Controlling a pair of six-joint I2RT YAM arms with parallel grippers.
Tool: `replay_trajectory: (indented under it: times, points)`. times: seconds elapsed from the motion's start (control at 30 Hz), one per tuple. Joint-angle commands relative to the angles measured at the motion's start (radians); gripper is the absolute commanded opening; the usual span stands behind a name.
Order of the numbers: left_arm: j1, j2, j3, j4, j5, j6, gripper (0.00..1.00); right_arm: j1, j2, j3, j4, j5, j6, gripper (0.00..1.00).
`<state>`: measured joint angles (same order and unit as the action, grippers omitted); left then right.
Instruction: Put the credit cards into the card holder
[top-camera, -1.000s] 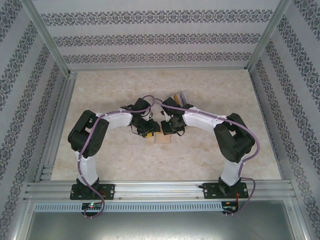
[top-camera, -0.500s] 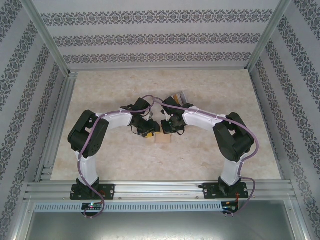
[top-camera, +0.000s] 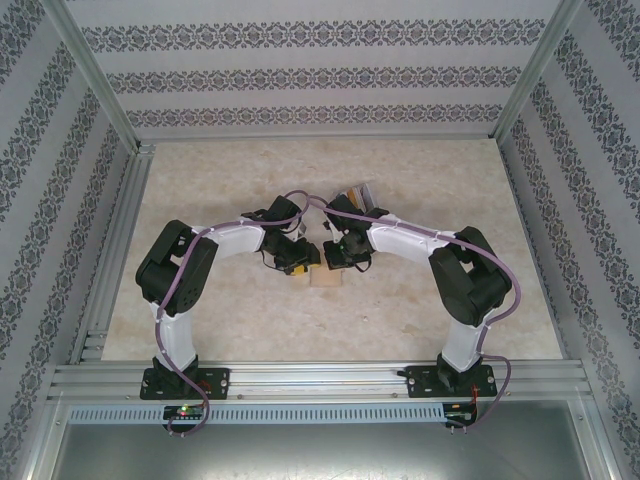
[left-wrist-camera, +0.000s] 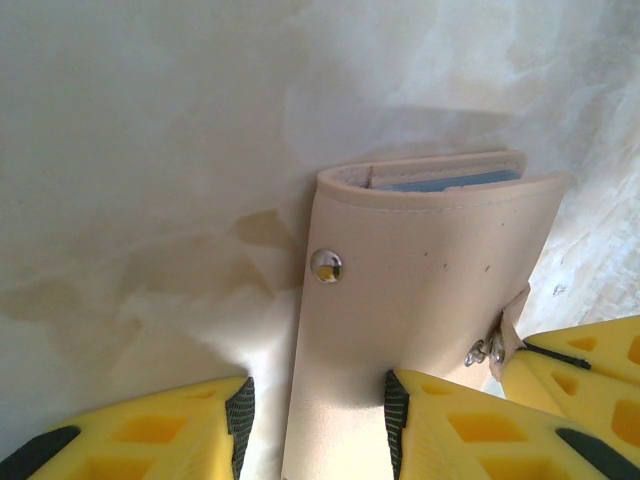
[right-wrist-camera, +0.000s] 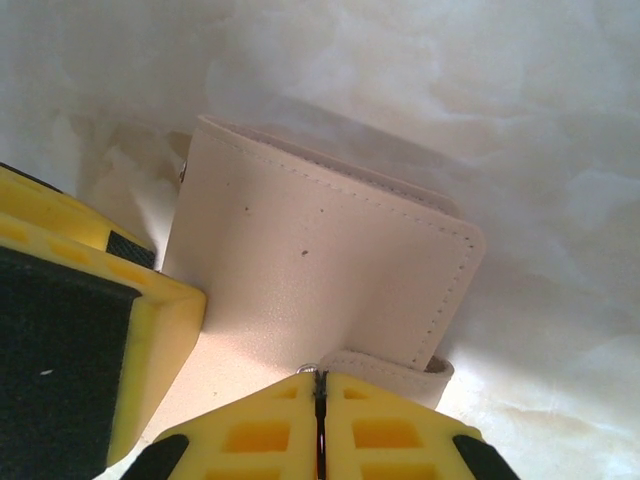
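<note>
The tan card holder (left-wrist-camera: 430, 260) lies folded on the table, its snap stud (left-wrist-camera: 326, 265) facing up. A blue credit card (left-wrist-camera: 450, 181) edge peeks out of its far opening. My left gripper (left-wrist-camera: 315, 415) stands open astride the holder's left edge, one finger on the leather and the other over the table. My right gripper (right-wrist-camera: 318, 375) is shut on the holder's snap tab (right-wrist-camera: 395, 366) at the near right corner. From above, both grippers meet over the card holder (top-camera: 325, 279): the left gripper (top-camera: 300, 258) and the right gripper (top-camera: 336, 255).
A small tray (top-camera: 360, 191) with thin coloured pieces sits just behind the right arm's wrist. Metal frame rails (top-camera: 110, 250) run along the table's sides and near edge. Patterned walls close in the back and sides.
</note>
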<state>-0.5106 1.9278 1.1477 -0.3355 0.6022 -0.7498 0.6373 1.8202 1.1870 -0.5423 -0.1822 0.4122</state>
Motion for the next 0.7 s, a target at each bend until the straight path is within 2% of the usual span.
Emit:
replay_trajectory:
  times: [0.0, 0.67]
  points:
    - [-0.043, 0.077, -0.025, 0.179, -0.034, 0.010, 0.43, 0.003, -0.032, -0.005, -0.012, -0.019, -0.007, 0.11]
    - [-0.045, 0.079, -0.023, 0.180, -0.033, 0.007, 0.43, 0.004, 0.024, 0.005, 0.008, -0.025, -0.010, 0.11]
